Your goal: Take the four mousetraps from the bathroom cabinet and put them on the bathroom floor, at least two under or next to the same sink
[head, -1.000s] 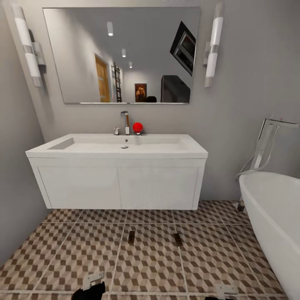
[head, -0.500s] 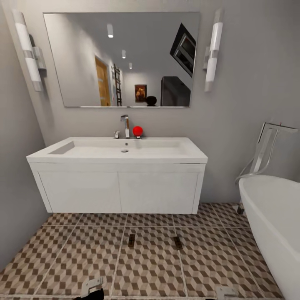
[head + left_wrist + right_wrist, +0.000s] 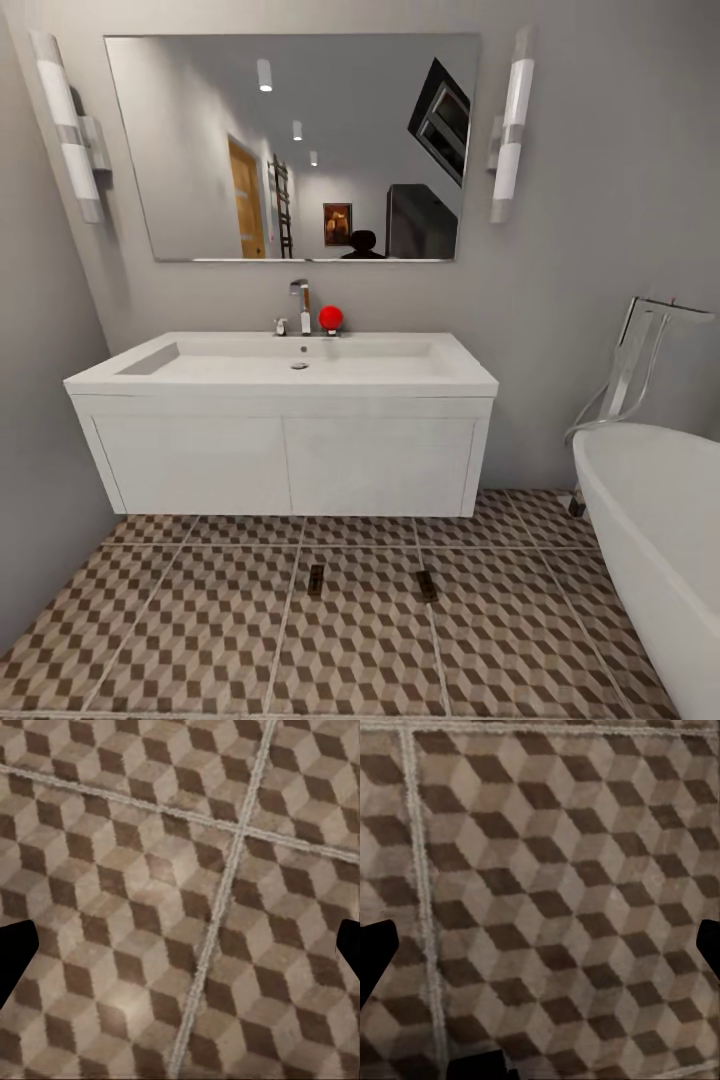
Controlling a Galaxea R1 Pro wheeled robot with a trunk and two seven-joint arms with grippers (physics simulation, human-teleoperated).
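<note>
- Head view: sink (image 3: 300, 362) at 12 o'clock, two mousetraps (image 3: 316, 579) (image 3: 427, 585) flat on the bathroom floor (image 3: 200, 640) just in front of it, well apart; bathtub (image 3: 660, 530) at 3 o'clock.
- Left wrist view: left gripper (image 3: 180, 952) spread wide, empty, over tile.
- Right wrist view: right gripper (image 3: 540, 952) spread wide, empty, over tile.

Two mousetraps lie flat on the bathroom floor (image 3: 200, 640) — one (image 3: 316, 580) in front of the middle of the sink (image 3: 300, 362), the other (image 3: 427, 585) more to the right, in front of its right part. Both are small dark brown boards; details are too small to tell. They are apart from each other, near the vanity. The floor has large tiles with a brown, beige and white cube pattern and pale grout. The sink is a wide white basin with a chrome tap.
</note>
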